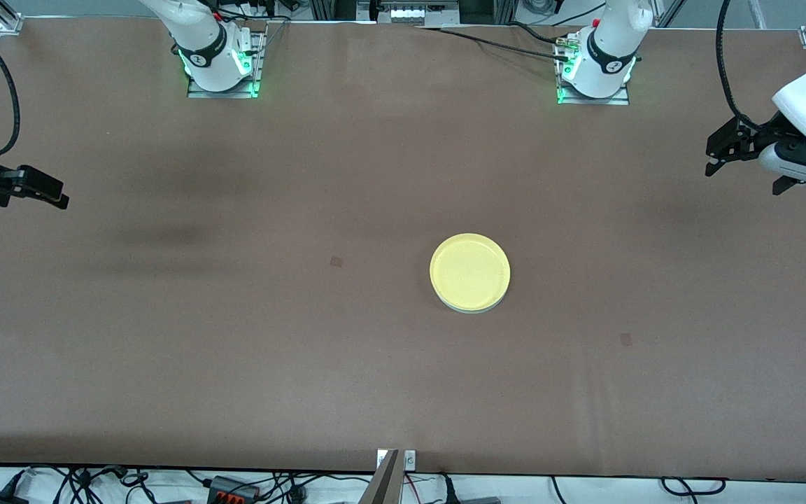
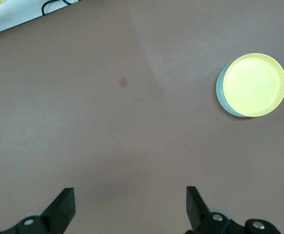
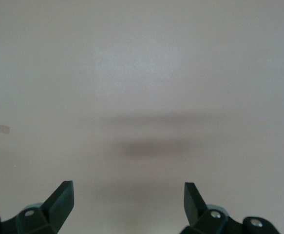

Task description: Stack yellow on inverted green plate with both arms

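Note:
The yellow plate [image 1: 470, 271] lies rim up on the green plate, near the middle of the table. Only a thin pale edge of the green plate [image 1: 471, 309] shows under it. The stack also shows in the left wrist view, the yellow plate [image 2: 255, 84] over a sliver of green plate [image 2: 220, 90]. My left gripper [image 1: 711, 157] is open and empty, up in the air over the left arm's end of the table, well apart from the stack; its fingers frame bare table [image 2: 129, 195]. My right gripper [image 1: 53, 194] is open and empty over the right arm's end [image 3: 128, 190].
The brown table cover [image 1: 235, 350] has two small darker patches [image 1: 336, 262] [image 1: 625, 339]. The arm bases [image 1: 221, 63] [image 1: 595, 73] stand along the table edge farthest from the front camera. Cables [image 1: 235, 486] lie past the nearest edge.

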